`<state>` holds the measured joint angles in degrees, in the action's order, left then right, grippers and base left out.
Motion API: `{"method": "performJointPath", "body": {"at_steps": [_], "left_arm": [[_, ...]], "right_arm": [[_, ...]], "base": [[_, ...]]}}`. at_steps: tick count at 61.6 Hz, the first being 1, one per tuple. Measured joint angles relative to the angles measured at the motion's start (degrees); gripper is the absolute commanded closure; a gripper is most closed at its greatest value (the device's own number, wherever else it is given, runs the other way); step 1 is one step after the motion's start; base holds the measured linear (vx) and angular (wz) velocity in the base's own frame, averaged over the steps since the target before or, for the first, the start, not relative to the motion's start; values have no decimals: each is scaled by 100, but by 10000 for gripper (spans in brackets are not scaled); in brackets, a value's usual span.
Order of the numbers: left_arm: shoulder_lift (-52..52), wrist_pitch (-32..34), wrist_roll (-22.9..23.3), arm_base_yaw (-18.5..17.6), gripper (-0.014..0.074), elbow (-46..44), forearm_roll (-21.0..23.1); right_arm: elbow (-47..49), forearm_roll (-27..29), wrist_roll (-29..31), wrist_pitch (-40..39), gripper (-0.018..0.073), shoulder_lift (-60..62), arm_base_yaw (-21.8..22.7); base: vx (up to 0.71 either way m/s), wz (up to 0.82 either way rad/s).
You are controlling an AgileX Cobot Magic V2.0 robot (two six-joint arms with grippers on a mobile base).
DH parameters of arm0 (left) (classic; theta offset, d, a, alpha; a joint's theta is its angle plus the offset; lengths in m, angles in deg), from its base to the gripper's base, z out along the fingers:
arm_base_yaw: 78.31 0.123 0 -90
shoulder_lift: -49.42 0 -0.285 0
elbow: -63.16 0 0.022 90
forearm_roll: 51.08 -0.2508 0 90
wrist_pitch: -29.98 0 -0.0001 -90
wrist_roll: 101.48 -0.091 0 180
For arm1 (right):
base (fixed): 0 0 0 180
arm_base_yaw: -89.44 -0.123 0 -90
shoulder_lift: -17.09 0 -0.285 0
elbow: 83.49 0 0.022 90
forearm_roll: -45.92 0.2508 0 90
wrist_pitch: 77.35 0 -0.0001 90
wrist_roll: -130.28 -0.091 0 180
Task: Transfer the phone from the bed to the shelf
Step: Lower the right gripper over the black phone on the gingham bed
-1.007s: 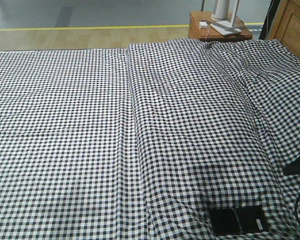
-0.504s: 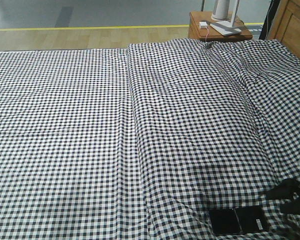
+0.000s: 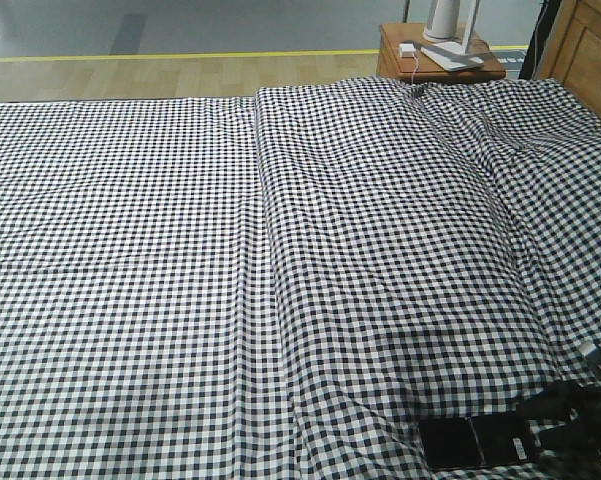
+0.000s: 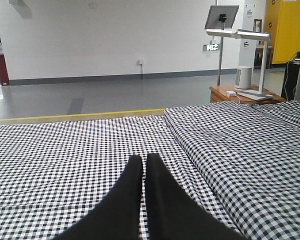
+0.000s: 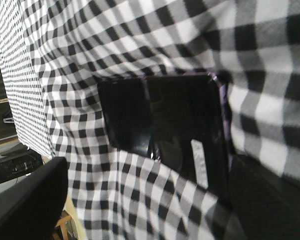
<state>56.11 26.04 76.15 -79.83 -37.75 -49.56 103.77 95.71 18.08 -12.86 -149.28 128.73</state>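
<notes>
- The left half of the bed is low, flat sheet with open room above it.
- A raised ridge of sheet runs from the far edge to the near edge.
- The phone lies flat, and a sheet fold hides part of one long edge.
- The right gripper, fingers spread, crowds the phone's right end.
- The nightstand and headboard close off the far right corner.

white wall, grey floor, wooden nightstand.
</notes>
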Motion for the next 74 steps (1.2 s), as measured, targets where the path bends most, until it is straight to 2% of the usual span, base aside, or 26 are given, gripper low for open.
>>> {"method": "performJointPath", "body": {"at_steps": [20,45,52,74], "left_arm": [[0,0,0,0,595,0,0],[0,0,0,0,595,0,0],[0,0,0,0,595,0,0],[0,0,0,0,595,0,0]], "right_arm": [[750,48,-138,229,-37,-447,0],[848,184,-170,240,-36,-721,-12],[848,178,-172,224,-36,-721,-122],[848,24,-284,122,-34,-721,-880]], "base": [[0,0],[0,0],[0,0],[0,0]]}}
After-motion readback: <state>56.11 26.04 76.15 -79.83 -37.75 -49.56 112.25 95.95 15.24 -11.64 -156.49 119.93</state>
